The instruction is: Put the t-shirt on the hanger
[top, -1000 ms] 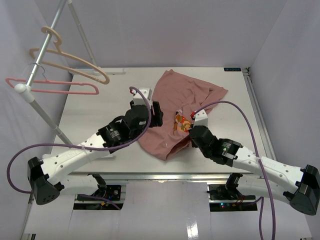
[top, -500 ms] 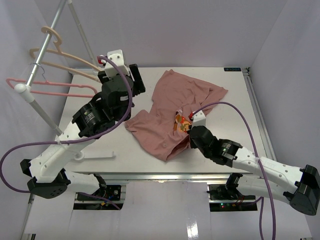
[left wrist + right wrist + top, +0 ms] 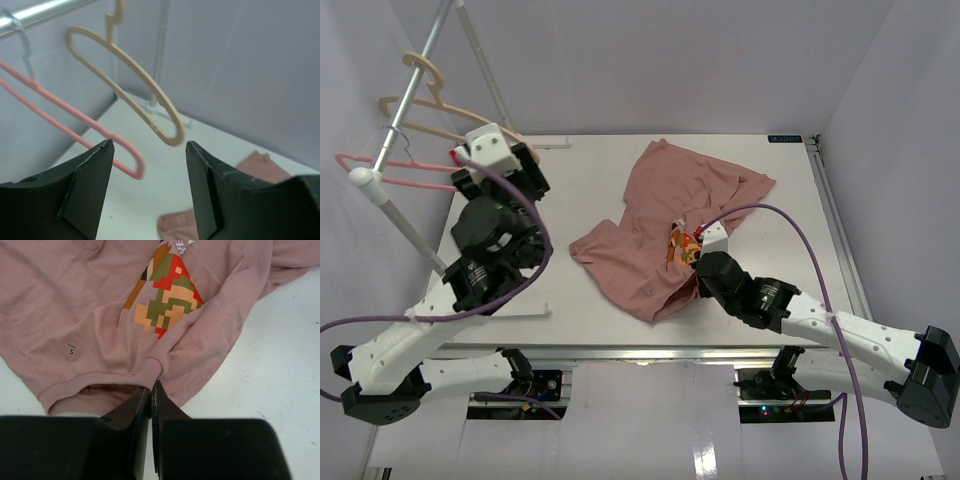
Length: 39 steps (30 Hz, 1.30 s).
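Left claw point(image 3: 149, 150) swung off t-shirt point(image 3: 75, 305) toward rail point(image 3: 50, 10), jaws wide apart | right claw point(image 3: 151, 390) clamped onto t-shirt's edge | next: straddle pink hanger point(image 3: 138, 171) squarely, avoiding tan hanger point(image 3: 175, 142).

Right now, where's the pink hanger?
The pink hanger hangs far left in the top view, on the rail beside the tan hanger, by the open left gripper.

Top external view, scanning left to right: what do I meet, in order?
pink hanger → left claw → t-shirt. Left out: the tan hanger, which overlaps the first two, and the right claw, which sits on the t-shirt.
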### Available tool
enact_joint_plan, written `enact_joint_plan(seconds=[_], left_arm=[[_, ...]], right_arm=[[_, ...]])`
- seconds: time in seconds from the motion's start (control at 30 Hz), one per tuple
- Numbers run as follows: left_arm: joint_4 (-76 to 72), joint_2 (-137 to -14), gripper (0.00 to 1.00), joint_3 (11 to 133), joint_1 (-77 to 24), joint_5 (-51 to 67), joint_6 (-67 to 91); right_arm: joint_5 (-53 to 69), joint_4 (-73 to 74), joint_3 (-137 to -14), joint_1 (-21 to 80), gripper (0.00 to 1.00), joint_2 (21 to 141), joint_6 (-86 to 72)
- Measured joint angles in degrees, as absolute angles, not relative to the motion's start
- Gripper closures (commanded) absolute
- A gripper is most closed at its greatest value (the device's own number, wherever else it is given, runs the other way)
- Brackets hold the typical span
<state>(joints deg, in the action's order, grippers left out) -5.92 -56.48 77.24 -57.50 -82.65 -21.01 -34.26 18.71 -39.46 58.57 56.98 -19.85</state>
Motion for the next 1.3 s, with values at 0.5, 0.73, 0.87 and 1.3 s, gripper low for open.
enact_joint_plan(seconds=[0.5, 0.73, 0.87, 1.3], left_arm=[[-21.4, -63.4, 0.24, 77.7, -53.9, -86.6, -33.5], [-52.4, -84.6, 0.27, 80.6, -45.2, -86.2, -67.8], [-58.5, -85.0, 0.29, 81.2, -43.0, -86.3, -75.2], [-61.0, -66.8, 0.3, 72.8, -42.6, -86.3, -69.8]], right_arm=[[-33.1, 17.8, -39.3, 58.6, 0.92, 57.5, -19.0], [-32.7, 17.5, -38.0, 58.6, 0.92, 56.7, -19.0], [-32.5, 17.4, -38.0, 58.6, 0.92, 56.7, -18.9], [-32.1, 17.3, -38.0, 58.6, 0.92, 57.3, -18.7]])
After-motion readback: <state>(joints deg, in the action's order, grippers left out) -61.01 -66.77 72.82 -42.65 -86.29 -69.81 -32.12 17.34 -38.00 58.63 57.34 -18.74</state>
